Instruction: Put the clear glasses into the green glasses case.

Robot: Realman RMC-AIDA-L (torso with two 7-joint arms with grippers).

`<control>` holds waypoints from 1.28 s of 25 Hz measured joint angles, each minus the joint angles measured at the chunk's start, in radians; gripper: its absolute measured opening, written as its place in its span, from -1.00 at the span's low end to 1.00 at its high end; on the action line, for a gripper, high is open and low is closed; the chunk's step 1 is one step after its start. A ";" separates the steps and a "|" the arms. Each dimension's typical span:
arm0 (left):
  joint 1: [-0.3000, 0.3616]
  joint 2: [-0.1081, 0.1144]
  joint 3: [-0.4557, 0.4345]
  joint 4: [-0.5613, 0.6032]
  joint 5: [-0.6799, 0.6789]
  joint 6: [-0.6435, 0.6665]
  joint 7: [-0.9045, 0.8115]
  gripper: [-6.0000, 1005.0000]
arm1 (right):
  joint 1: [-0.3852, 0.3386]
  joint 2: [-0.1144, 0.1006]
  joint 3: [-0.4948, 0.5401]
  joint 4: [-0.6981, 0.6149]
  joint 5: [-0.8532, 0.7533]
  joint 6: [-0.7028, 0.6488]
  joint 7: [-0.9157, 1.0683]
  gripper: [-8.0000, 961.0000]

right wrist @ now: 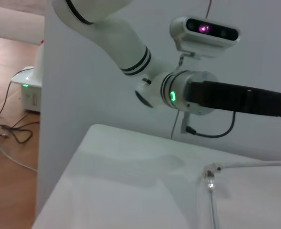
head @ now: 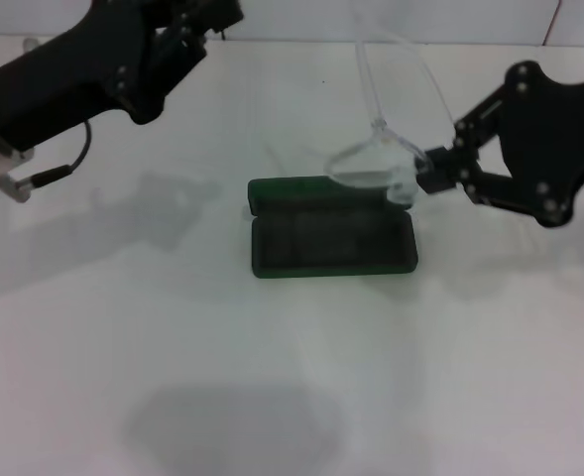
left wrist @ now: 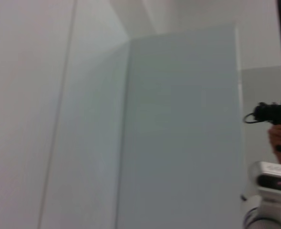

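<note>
The green glasses case (head: 333,241) lies open in the middle of the white table (head: 173,327), its lid (head: 311,190) folded back on the far side. The clear glasses (head: 369,161) hang just above the case's far right corner, lens low and their arms pointing up and away. My right gripper (head: 422,184) is shut on the lens's right end. In the right wrist view a clear arm of the glasses (right wrist: 212,195) shows over the table. My left gripper (head: 194,22) is raised at the far left, away from the case.
The left arm's black forearm (head: 73,79) and a dangling cable (head: 68,164) hang over the table's far left. The left wrist view shows a grey wall panel (left wrist: 178,133), a person's hand holding a camera (left wrist: 276,119), and part of a white robot arm with its camera.
</note>
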 joint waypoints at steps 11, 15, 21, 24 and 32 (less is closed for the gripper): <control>-0.032 0.016 0.000 0.076 0.014 0.000 0.055 -0.88 | 0.103 0.000 -0.024 0.189 0.048 0.064 -0.090 -0.87; -0.041 0.016 0.000 0.098 0.025 0.000 0.063 -0.88 | 0.125 0.001 -0.036 0.221 0.053 0.076 -0.111 -0.87; -0.044 0.018 0.000 0.126 0.039 0.001 0.067 -0.88 | 0.136 0.002 -0.046 0.243 0.054 0.084 -0.131 -0.87; -0.046 0.022 0.000 0.157 0.049 0.001 0.077 -0.88 | 0.135 0.002 -0.048 0.248 0.055 0.087 -0.138 -0.88; -0.045 0.031 0.000 0.196 0.069 0.002 0.093 -0.88 | 0.137 0.002 -0.051 0.278 0.076 0.099 -0.165 -0.88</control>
